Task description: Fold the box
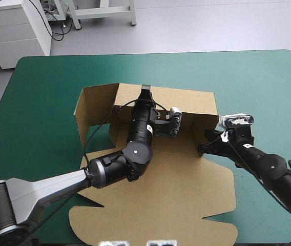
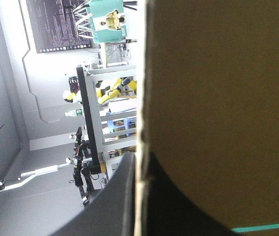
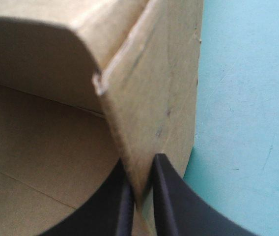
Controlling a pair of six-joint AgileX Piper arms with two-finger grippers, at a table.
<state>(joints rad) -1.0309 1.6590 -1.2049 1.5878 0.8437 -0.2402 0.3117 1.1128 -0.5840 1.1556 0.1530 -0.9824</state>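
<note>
— Box (image 1: pixel 186 200), high view: we log it mid-counter (image 1: pixel 43 102), far and left walls raised, lid flat. Left claw (image 1: pixel 145 93) is on the far wall, right claw (image 1: pixel 203 148) on the right wall.
— Wrist views: we note each claw clamped on board. Step, we judge: wall-raising. Next calls for tucking squarely.

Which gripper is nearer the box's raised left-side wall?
Left. The left gripper pinches the top edge of the box's far wall, not far from that left wall. The right gripper pinches the right wall at the opposite end.
</note>
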